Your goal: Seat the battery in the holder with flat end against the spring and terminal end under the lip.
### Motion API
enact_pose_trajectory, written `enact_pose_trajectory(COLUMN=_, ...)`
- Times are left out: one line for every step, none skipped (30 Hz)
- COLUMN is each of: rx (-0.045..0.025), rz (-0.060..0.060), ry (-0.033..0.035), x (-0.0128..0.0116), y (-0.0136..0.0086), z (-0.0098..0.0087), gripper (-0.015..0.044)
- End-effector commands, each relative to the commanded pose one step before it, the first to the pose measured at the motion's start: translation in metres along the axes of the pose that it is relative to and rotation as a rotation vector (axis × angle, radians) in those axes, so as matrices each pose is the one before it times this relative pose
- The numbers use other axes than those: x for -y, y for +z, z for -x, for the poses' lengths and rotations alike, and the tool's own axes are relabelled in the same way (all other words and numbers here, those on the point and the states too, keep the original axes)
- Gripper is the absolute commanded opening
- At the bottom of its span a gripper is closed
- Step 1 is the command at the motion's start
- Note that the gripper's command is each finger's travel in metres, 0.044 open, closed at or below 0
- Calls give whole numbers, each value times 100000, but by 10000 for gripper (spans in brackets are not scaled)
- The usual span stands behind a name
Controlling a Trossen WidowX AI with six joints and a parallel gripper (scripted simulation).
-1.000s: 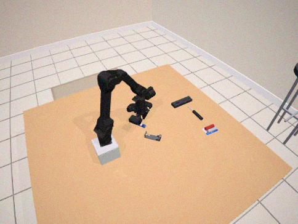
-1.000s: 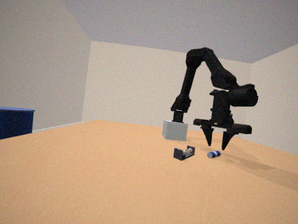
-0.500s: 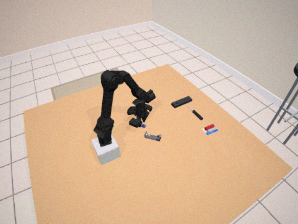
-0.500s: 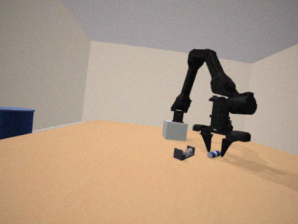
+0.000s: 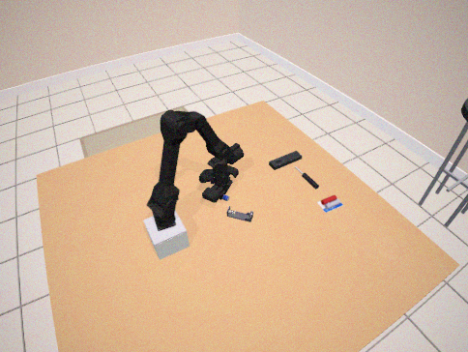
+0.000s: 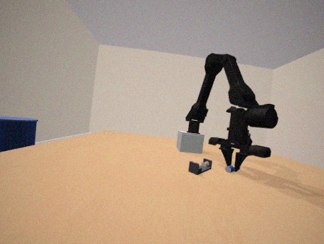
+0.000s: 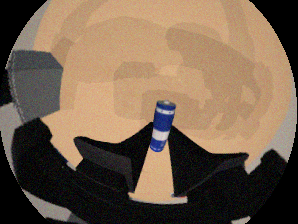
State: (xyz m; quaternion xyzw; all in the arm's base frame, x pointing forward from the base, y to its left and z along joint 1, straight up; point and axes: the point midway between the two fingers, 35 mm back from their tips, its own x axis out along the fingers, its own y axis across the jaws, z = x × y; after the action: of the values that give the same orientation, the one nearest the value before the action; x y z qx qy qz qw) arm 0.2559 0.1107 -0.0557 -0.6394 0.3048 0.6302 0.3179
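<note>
The blue battery with a white band (image 5: 225,197) (image 6: 229,169) (image 7: 162,126) lies on its side at the table top, between the fingertips. My gripper (image 6: 233,167) (image 7: 160,126) points down and is shut on the battery, a finger against each side. Part of the battery sticks out past the fingers in the wrist view. The dark holder (image 5: 239,215) (image 6: 200,167) stands upright on the table, a short way from the battery, with raised end walls and nothing in it. A pale coil shows at one end in the exterior view. The holder cannot be made out in the wrist view.
The arm's pale base block (image 5: 171,243) (image 6: 191,143) stands behind the holder in the exterior view. Farther off lie a black bar (image 5: 285,160), a screwdriver (image 5: 310,181), and a red cylinder (image 5: 329,199) beside grey and blue pieces. A stool stands off the table's edge.
</note>
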Motion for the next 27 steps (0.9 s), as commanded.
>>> enact_pose_trajectory(rx=483, rz=631, ry=-34, x=-55, y=102, z=-77, gripper=72)
enact_pose_trajectory(rx=0, rz=0, ry=0, x=0, y=0, z=0, gripper=68)
enact_pose_trajectory(rx=0, rz=0, ry=0, x=0, y=0, z=0, gripper=68)
enact_pose_trajectory(rx=38, rz=-188, ry=89, x=-11, y=14, z=91, gripper=68)
enact_pose_trajectory(rx=102, rz=-513, ry=241, x=-30, y=39, z=280, gripper=68)
enact_pose_trajectory(rx=6, rz=-42, ry=10, x=41, y=-8, z=561, gripper=68)
enact_pose_trajectory(rx=4, rz=-36, ry=6, x=37, y=-7, z=735, gripper=68)
enact_pose_trajectory(rx=-4, rz=7, ry=-13, x=20, y=-5, z=754, gripper=68)
enact_pose_trajectory(rx=-18, rz=78, ry=-45, x=5, y=-6, z=764, gripper=68)
enact_pose_trajectory(rx=-51, rz=244, ry=-122, x=1, y=-15, z=771, gripper=68)
enact_pose_trajectory(rx=-52, rz=250, ry=-122, x=-8, y=-13, z=601, gripper=68)
enact_pose_trajectory(rx=-31, rz=150, ry=-73, x=-11, y=-6, z=362, gripper=68)
enact_pose_trajectory(rx=-10, rz=50, ry=-24, x=-5, y=-2, z=121, gripper=68)
enact_pose_trajectory(rx=0, rz=0, ry=0, x=0, y=0, z=0, gripper=68)
enact_pose_trajectory(rx=-4, rz=-947, ry=2, x=-6, y=-39, z=9, gripper=68)
enact_pose_trajectory(rx=-12, rz=-2841, ry=5, x=-19, y=-118, z=26, gripper=68)
enact_pose_trajectory(rx=-20, rz=-4735, ry=7, x=-27, y=-198, z=43, gripper=68)
enact_pose_trajectory(rx=-25, rz=-5780, ry=8, x=-23, y=-242, z=52, gripper=68)
enact_pose_trajectory(rx=-25, rz=-5783, ry=6, x=-11, y=-243, z=52, gripper=68)
enact_pose_trajectory(rx=-38, rz=-6006, ry=-42, x=-14, y=-330, z=78, gripper=68)
enact_pose_trajectory(rx=-33, rz=-5967, ry=-36, x=3, y=-315, z=74, gripper=68)
enact_pose_trajectory(rx=-26, rz=-5884, ry=-22, x=20, y=-284, z=64, gripper=68)
enact_pose_trajectory(rx=-24, rz=-5869, ry=-21, x=34, y=-277, z=63, gripper=68)
enact_pose_trajectory(rx=-23, rz=-5869, ry=-22, x=47, y=-275, z=63, gripper=68)
enact_pose_trajectory(rx=-13, rz=-5772, ry=-3, x=56, y=-232, z=51, gripper=68)
enact_pose_trajectory(rx=-12, rz=-5776, ry=-3, x=67, y=-229, z=51, gripper=68)
enact_pose_trajectory(rx=-12, rz=-5776, ry=-4, x=78, y=-226, z=52, gripper=68)
